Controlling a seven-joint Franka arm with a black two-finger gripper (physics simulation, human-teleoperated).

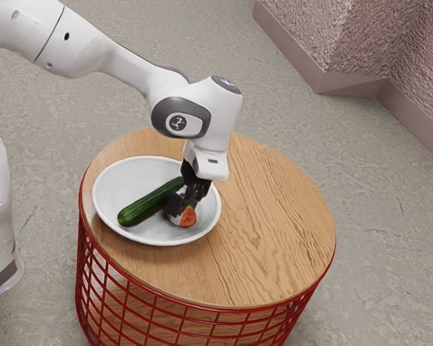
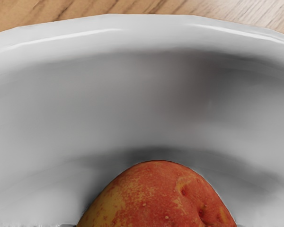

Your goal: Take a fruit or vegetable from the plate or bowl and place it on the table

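1. Inside the bowl [image 1: 123, 176], toward its rim on the exterior view's right, is a rounded fruit [image 1: 188, 217], red with yellow patches. In the wrist view its skin shows small pale specks and a few dark dimples, and the bowl's inner wall curves up beyond it.
2. The black tool [image 1: 184, 207] reaches down into the bowl, right at the fruit. Whether it is grasping the fruit or is released around it, I cannot tell.
3. Also in the bowl is a dark green cucumber [image 1: 141, 207]. It slants from near the rim on the exterior view's lower left up toward the tool, which hides part of it.
4. Under the bowl is the round table [image 1: 274, 231], its top of light wood with a wavy grain. The bowl sits toward the exterior view's left of that top, and bare wood spreads beyond its other side.
5. Below the bowl and the tabletop, a red wire frame [image 1: 231, 311] forms the table's open, basket-like side.
6. Above the bowl, the white arm [image 1: 115, 58] comes in from the exterior view's upper left and bends down to the tool.
7. Well apart from the bowl, past the grey floor [image 1: 382, 216], stands a rough, pinkish wall [image 1: 368, 36].
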